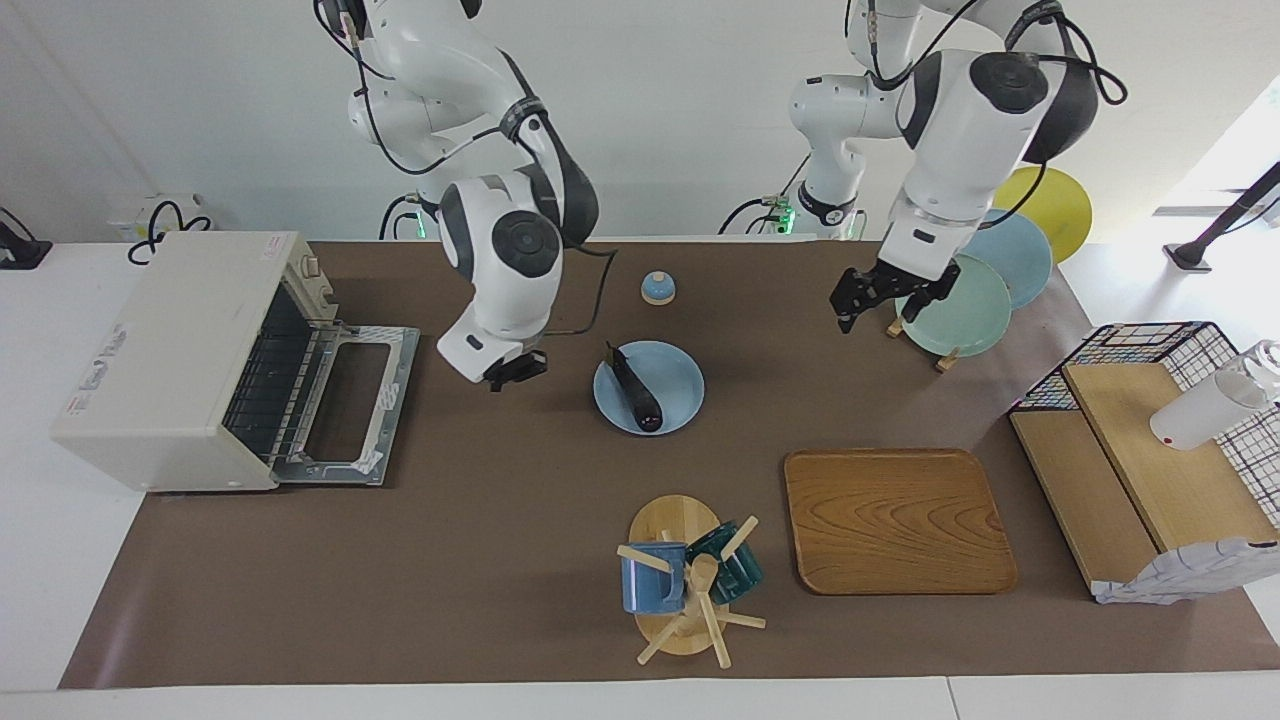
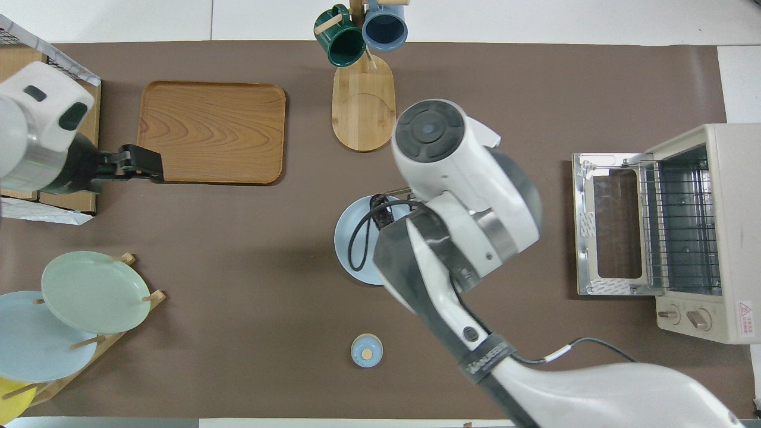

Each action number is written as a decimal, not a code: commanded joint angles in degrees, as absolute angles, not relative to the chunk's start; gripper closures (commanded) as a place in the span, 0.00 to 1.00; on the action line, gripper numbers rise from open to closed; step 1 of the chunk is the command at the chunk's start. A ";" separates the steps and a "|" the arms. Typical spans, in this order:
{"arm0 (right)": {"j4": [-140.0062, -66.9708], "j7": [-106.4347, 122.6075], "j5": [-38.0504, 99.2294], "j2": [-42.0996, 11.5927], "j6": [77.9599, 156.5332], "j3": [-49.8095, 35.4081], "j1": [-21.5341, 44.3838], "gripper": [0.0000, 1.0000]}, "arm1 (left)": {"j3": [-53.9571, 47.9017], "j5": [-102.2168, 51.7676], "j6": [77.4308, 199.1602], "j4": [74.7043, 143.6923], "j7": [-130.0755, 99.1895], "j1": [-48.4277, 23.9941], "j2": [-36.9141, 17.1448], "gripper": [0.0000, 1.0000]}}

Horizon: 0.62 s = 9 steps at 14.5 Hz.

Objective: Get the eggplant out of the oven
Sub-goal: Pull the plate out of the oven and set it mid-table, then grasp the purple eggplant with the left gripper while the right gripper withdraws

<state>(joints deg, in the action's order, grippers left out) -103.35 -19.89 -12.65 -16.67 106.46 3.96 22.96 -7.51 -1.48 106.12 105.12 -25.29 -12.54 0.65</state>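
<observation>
Purple eggplant (image 1: pixel 633 388) rests on my blue plate (image 1: pixel 678 375) mid-counter — right gripper (image 1: pixel 508 374), jaws unreadable, could clip the open oven (image 1: pixel 170 360) door.

right gripper (image 1: pixel 507 374) raised; left gripper (image 1: pixel 868 300) raised, empty.

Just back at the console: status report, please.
Right gripper empty, up between oven and blue plate. Left gripper empty, by the plate rack. Eggplant out, on the plate; oven door open. Nothing obstructing.
</observation>
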 commanded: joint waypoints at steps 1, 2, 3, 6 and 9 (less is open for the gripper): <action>-116.68 -19.43 -16.24 -11.08 115.63 3.16 20.49 1.00 | -6.68 -1.58 112.13 109.06 -30.91 -18.53 -0.35 0.00; -119.42 -18.12 -18.78 -10.90 118.80 3.08 18.48 1.00 | -6.77 -1.76 114.93 109.42 -35.03 -20.89 -2.27 0.00; -121.01 -17.24 -19.50 -10.81 121.09 3.08 16.72 1.00 | -6.68 -1.76 117.14 109.60 -37.68 -23.27 -3.68 0.00; -122.69 -14.86 -20.21 -10.99 123.04 3.16 13.55 1.00 | -6.77 -1.76 127.67 110.21 -46.56 -28.03 -9.91 0.00; -124.10 -14.33 -20.30 -10.99 125.59 3.16 12.05 1.00 | -6.77 -1.85 134.53 110.04 -50.96 -31.28 -14.66 0.00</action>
